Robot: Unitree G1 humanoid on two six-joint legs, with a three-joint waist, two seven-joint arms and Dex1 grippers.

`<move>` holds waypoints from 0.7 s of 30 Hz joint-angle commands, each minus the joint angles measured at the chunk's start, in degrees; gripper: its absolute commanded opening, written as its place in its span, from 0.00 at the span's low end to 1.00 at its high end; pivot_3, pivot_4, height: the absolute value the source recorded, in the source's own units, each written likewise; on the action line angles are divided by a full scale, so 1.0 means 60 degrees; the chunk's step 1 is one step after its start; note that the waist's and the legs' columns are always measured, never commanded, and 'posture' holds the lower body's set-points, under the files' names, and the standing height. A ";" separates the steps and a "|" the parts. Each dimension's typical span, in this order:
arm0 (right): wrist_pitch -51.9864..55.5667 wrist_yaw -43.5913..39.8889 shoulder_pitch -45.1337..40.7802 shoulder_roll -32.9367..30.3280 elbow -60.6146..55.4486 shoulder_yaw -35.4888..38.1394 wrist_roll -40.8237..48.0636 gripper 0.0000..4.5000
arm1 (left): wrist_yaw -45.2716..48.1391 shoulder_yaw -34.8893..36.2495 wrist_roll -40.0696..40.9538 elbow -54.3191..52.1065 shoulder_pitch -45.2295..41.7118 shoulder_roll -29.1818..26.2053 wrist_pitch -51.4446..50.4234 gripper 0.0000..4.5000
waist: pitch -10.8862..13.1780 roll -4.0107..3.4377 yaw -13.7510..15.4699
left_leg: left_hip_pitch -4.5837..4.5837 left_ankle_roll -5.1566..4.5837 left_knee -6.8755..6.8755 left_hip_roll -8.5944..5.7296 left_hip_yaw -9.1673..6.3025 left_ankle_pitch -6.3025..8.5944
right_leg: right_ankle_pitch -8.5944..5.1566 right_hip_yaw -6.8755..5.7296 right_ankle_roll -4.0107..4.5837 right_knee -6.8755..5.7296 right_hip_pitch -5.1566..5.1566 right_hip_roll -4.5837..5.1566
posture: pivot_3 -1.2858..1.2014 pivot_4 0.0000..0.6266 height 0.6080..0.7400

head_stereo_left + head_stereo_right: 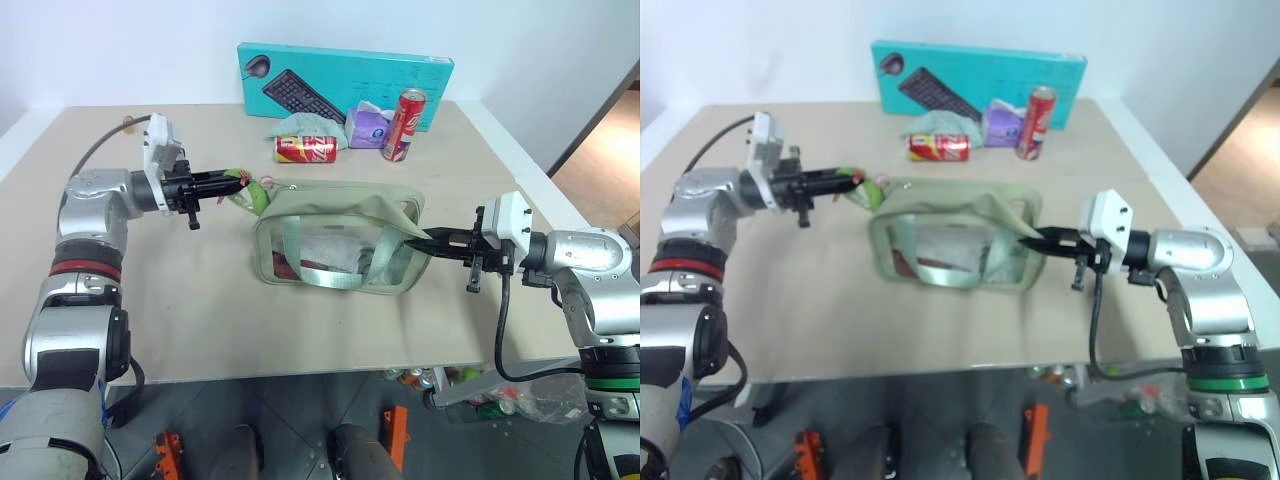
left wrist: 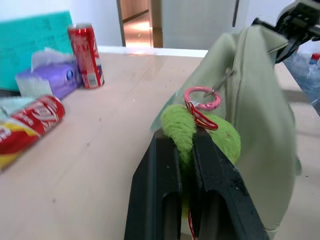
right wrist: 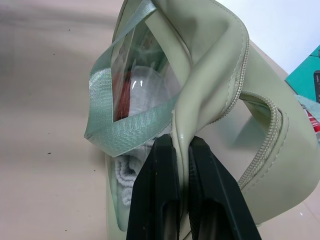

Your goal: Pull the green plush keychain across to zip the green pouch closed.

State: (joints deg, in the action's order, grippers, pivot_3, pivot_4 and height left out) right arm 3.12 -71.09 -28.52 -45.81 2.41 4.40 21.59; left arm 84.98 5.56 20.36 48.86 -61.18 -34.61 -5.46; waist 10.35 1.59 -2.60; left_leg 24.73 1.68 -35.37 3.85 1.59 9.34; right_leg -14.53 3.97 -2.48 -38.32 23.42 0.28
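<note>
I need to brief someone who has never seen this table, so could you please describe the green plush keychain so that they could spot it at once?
Start at the green pouch in the middle of the table. At the pouch's end on the robot's left, the left gripper is shut on the green plush keychain. It is bright lime, fuzzy, with a pink ring; the pouch is dull sage.

The sage-green pouch [image 1: 338, 240] stood upright on the surface, zipper open; the lime plush keychain [image 2: 200, 135] hung at its end by a pink ring.
</note>
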 commanded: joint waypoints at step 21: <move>-0.0915 -0.0346 -0.0416 0.0025 0.0821 -0.0254 -0.0260 0.00 | -0.2145 -0.0402 0.0985 -0.5215 0.0427 0.1560 -0.2743 0.01 | 0.0000 0.0000 -0.0006 | -0.0012 0.0001 -0.0013 0.0000 -0.0002 -0.0001 | 0.0005 0.0004 -0.0003 -0.0015 -0.0010 -0.0003 | 0.52 0.24 1.00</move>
State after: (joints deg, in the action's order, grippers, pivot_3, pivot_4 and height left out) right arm -1.53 -72.66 -30.20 -45.38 7.16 2.71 20.48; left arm 72.90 3.46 25.49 20.59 -58.04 -25.62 -21.82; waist 10.35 1.59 -2.64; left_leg 24.66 1.69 -35.46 3.85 1.58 9.33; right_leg -14.50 4.01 -2.50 -38.41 23.37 0.26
